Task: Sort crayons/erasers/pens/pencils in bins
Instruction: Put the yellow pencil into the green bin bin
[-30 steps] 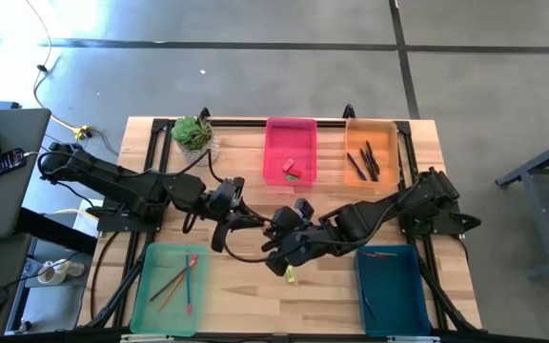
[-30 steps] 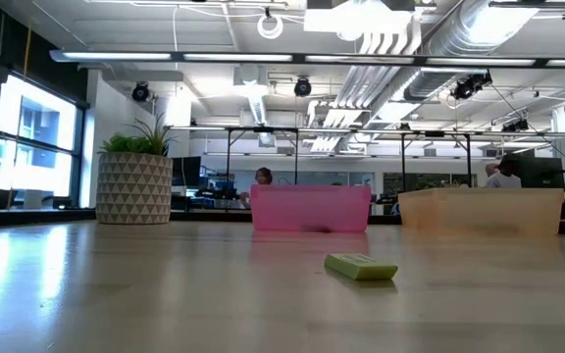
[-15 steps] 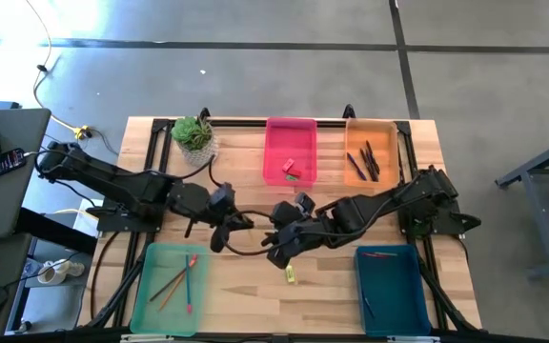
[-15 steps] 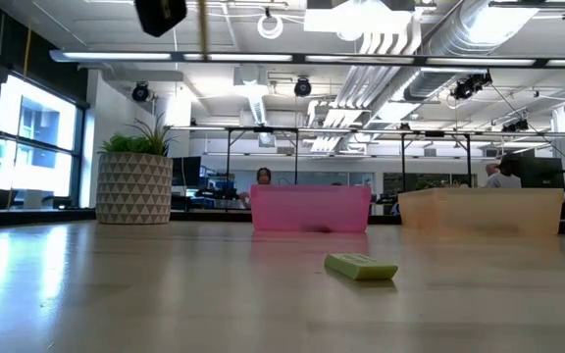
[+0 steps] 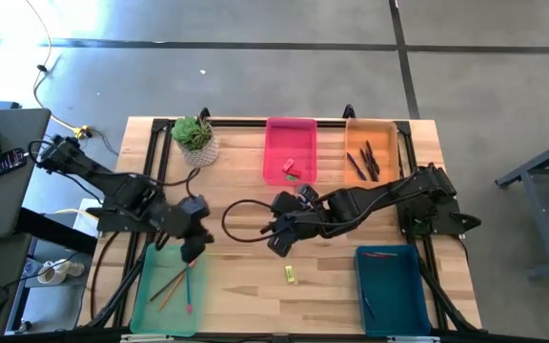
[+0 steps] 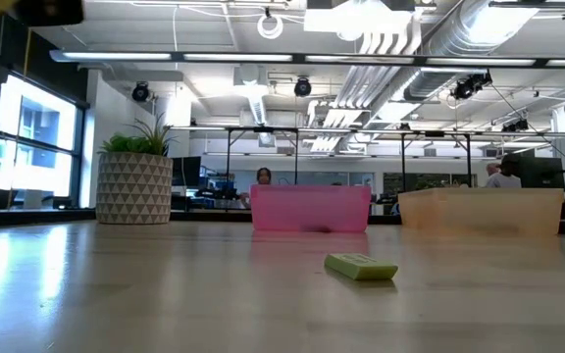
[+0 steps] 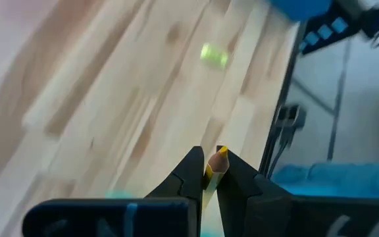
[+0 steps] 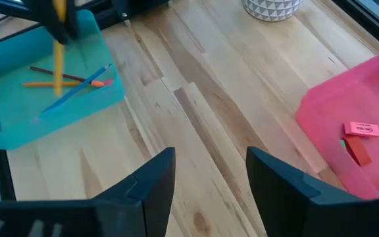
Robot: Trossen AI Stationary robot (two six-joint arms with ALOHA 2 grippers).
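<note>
My left gripper [image 5: 193, 252] is shut on a yellow pencil [image 8: 58, 49] above the far end of the light green bin [image 5: 146, 291], where several pencils [image 5: 181, 283] lie. My right gripper [image 8: 209, 172] stands open over the table's middle [image 5: 279, 238] with nothing between its fingers. A yellow-green eraser [image 5: 291, 274] lies flat on the wood just nearer than it, also seen in the low view [image 6: 361, 266]. Erasers [image 8: 360, 129] lie in the pink bin [image 5: 291, 176]. Dark pens [image 5: 370, 157] lie in the orange bin [image 5: 387, 129]. The dark teal bin [image 5: 389, 286] holds thin sticks. My left gripper pinches the yellow pencil between its two fingers close to its sharpened end [image 7: 220, 155], which pokes out just past the fingertips. The fingers slant downward. The pencil is lifted clear and its long part [image 8: 58, 72] reaches steeply down over the light green bin.
A potted plant [image 5: 193, 133] stands at the far left of the table. A black cable [image 5: 241, 224] loops over the wood between the two arms. Bare wood lies between the near bins around the eraser.
The two grippers were close together over the table's middle and have parted. My left gripper has swung toward the table's left and near side with the yellow pencil, turning as it went, and now hangs over the light green bin. My right gripper has drawn back slightly toward the far edge.
</note>
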